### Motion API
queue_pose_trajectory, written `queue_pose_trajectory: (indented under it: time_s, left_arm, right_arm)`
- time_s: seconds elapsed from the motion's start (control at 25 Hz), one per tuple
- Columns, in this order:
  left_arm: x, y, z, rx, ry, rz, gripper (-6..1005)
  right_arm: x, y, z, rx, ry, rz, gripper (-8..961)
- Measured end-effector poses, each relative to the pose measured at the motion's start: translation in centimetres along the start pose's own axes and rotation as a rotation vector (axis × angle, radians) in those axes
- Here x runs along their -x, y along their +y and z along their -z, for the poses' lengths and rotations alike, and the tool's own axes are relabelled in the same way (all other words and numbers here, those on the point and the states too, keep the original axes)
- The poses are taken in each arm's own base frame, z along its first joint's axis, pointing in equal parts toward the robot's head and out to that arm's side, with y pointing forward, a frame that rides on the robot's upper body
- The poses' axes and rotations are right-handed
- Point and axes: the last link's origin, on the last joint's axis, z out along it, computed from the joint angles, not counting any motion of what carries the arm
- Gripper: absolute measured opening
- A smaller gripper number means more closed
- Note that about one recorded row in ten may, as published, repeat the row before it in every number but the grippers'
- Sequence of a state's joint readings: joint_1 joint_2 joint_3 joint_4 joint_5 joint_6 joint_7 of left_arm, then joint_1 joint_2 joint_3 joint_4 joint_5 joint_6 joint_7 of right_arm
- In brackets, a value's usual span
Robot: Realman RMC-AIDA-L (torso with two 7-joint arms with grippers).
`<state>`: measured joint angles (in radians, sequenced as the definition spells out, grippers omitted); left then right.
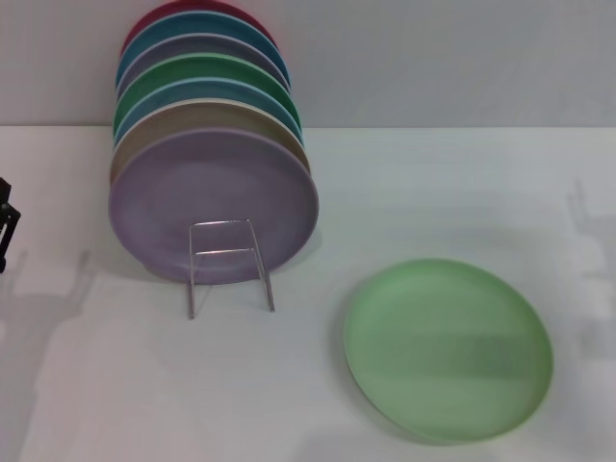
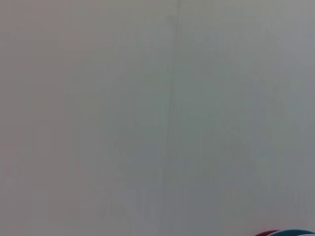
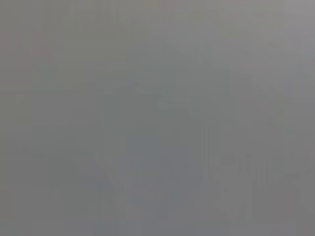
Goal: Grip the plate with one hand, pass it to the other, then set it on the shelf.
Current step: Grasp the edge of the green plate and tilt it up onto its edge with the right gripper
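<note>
1. Nothing done yet: plate (image 1: 449, 348) flat on white worktop (image 1: 96, 385), front right, untouched, well apart from rack (image 1: 229, 265).
2. Rack full of upright plates, lavender plate (image 1: 214, 204) frontmost, behind the wire loop.
3. Left gripper (image 1: 7, 223) barely in at far left edge, parked; jaws: cannot tell.
4. Right gripper out of sight; wrist views show mostly blank wall.
5. All left: grip, handover, shelving.

Only a sliver of the black left gripper (image 1: 7, 219) pokes in at the head view's edge, fingers unreadable. Right of it, stacked upright plates hide the thin silver wire rack (image 1: 229, 262) mostly.
</note>
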<state>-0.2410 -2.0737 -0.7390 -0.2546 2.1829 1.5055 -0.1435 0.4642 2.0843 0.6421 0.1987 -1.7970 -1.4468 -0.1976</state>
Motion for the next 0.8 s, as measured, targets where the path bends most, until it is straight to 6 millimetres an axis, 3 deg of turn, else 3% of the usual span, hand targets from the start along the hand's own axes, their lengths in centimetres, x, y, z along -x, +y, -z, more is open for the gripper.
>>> queue_pose_trajectory:
  time_s: [0.04,0.32,0.52,0.64,0.8]
  left_arm:
    - [0.0,0.0,-0.1,0.003,-0.001,-0.002,810]
    - [0.0,0.0,-0.3,0.008,-0.004,-0.007,808]
    - [0.1,0.0,-0.2,0.008,-0.006,-0.007,807]
    - [0.1,-0.1,-0.1,0.005,-0.010,-0.009,806]
    - [0.1,-0.2,0.0,0.004,-0.010,-0.009,805]
  right_arm:
    - [0.1,0.2,0.1,-0.010,-0.003,0.119,657]
    - [0.4,1.0,0.5,-0.030,0.000,0.258,657]
    - [0.3,3.2,0.2,-0.002,0.062,0.137,657]
    - [0.8,5.5,-0.3,0.003,0.134,-0.028,656]
    - [1.1,6.7,-0.9,0.011,0.208,-0.114,656]
